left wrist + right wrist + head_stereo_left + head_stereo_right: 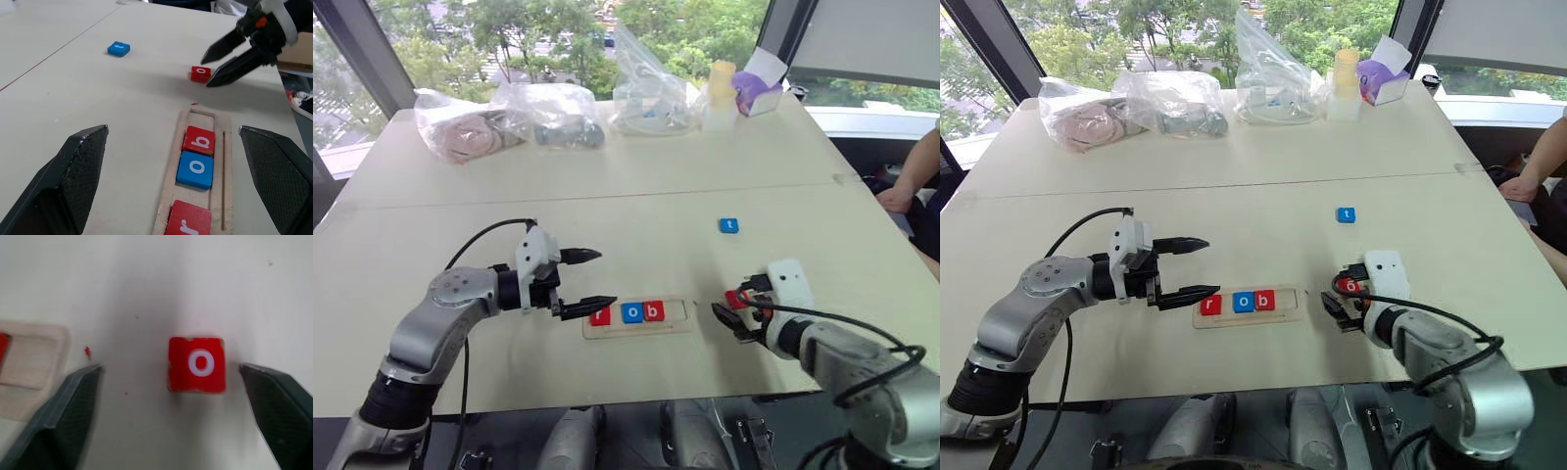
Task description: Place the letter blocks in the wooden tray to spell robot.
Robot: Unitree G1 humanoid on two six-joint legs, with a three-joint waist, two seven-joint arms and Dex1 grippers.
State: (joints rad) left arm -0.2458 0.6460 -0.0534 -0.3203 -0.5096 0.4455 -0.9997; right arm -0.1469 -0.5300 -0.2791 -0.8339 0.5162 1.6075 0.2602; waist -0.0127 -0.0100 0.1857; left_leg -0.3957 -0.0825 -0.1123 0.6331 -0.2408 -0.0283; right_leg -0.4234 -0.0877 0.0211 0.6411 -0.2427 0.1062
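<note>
The wooden tray point(637, 318) is holding the red r block point(600, 315), blue o block point(632, 312) and red b block point(653, 310). Beyond the tray's empty end, the red o block point(197, 364) is lying on the counter point(607, 206) between the right gripper point(171, 396)'s released fingers, ungripped. The blue t block point(728, 225) is lying farther off. The left gripper point(592, 281) is hovering at the tray's r end, fingers released.

Five letter blocks point(631, 312), one wooden tray point(677, 322)

Tray blocks point(195, 169) read r, o, b; loose blocks point(197, 364) o, t.

Red o block point(197, 364) lies flat between the spread end effector point(176, 418) fingers.
</note>
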